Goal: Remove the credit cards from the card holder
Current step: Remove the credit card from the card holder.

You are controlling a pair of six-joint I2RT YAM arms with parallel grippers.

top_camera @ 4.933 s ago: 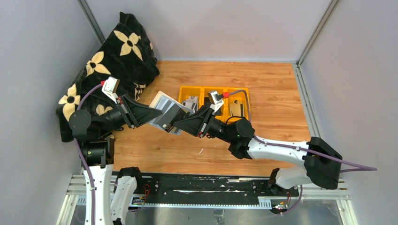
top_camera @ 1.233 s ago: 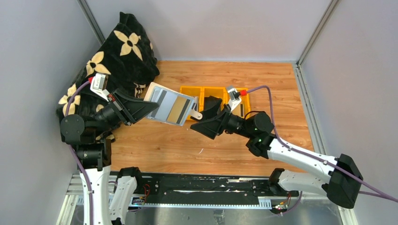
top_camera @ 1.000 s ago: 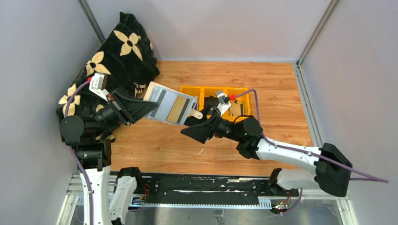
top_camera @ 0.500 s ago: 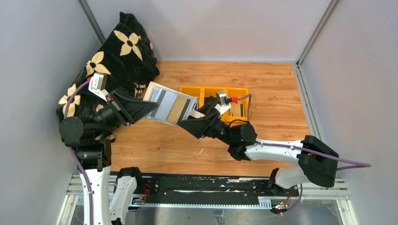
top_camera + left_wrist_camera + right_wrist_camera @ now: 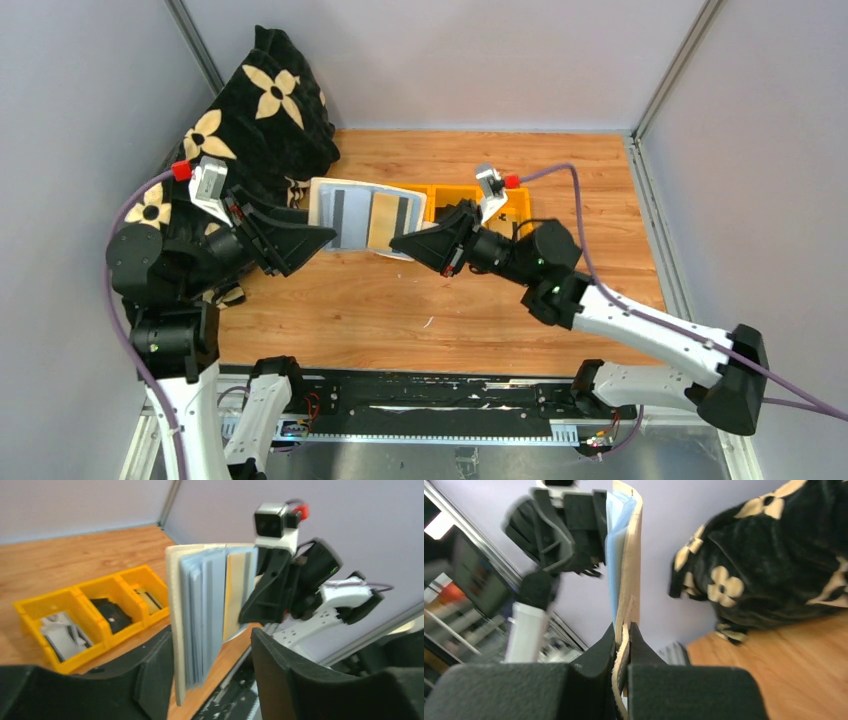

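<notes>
The card holder (image 5: 365,215), beige outside and pale blue-grey inside, hangs open above the table between both grippers, with dark-striped and tan cards in its pockets. My right gripper (image 5: 400,242) is shut on its beige right edge, and the right wrist view shows the jaws (image 5: 623,630) pinching that flap (image 5: 629,555). My left gripper (image 5: 322,235) is at its left edge. In the left wrist view the holder (image 5: 200,615) leans on one finger with a gap to the other, so that gripper (image 5: 212,652) is open. Grey-white credit cards (image 5: 62,632) lie in a yellow bin compartment.
The yellow three-part bin (image 5: 95,587) stands on the wooden table behind the holder, with a black item (image 5: 112,612) in its middle compartment and a card (image 5: 147,597) in the far one. A black cloth with cream flowers (image 5: 260,110) is piled at the back left.
My right gripper has moved up to the holder's right edge and closed on it. The holder has turned more level and square to the camera. The left arm has shifted and raised its elbow.
</notes>
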